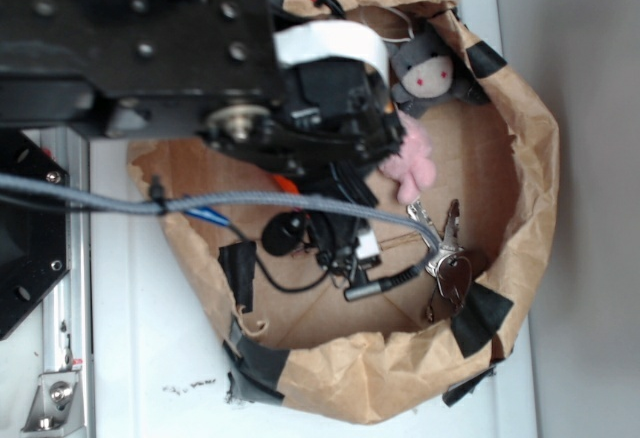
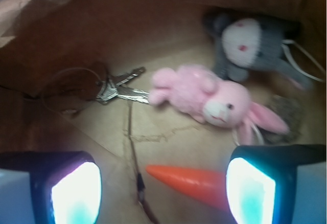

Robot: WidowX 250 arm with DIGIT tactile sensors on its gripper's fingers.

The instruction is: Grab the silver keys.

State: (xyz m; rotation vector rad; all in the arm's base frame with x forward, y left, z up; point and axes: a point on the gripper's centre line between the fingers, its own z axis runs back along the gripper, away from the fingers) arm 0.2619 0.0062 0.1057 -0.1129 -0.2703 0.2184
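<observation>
Brown paper walls ring your workspace, the bag [image 1: 520,218] rolled down so the toys stay corralled within reach. Your gripper [image 2: 163,183] hangs with jaws apart and empty above the carrot [image 2: 186,182]. You'll find the silver keys [image 2: 110,87] flat on the floor near the bag wall, blades pointing at the pink bunny [image 2: 212,98], grey plush [image 2: 250,45] behind.

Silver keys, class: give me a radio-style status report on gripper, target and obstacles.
Gripper open, empty, above bag floor. Silver keys with dark brown fob lying untouched ahead, near paper bag wall. Pink plush bunny beside keys; orange carrot below fingers.
</observation>
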